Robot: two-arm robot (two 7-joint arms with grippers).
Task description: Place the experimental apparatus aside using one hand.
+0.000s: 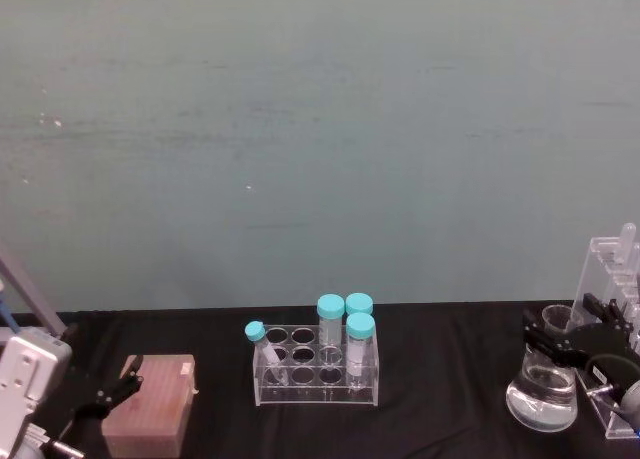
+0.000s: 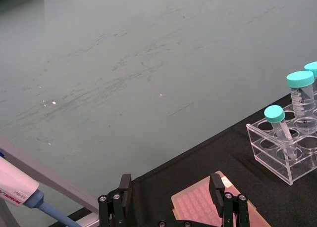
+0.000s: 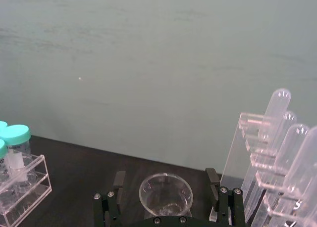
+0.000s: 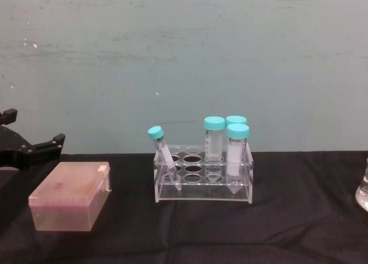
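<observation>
At the desk's [image 1: 440,399] far right stands our flask [image 1: 542,391] of clear liquid, beside the tall stand [image 1: 612,279] of test tubes. Our right gripper [image 3: 166,185] hangs over the flask's mouth, fingers [image 3: 119,180] apart on either side of the neck. Our left gripper [image 2: 171,187] idles far left above a pink box [image 1: 150,404], fingers apart.

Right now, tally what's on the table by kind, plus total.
Teal-capped tubes: 4
Clear tube rack: 1
Pink tip box: 1
Conical flask: 1
Acrylic test tube stand: 1
Total: 8
The right hand is open around the flask's neck.
</observation>
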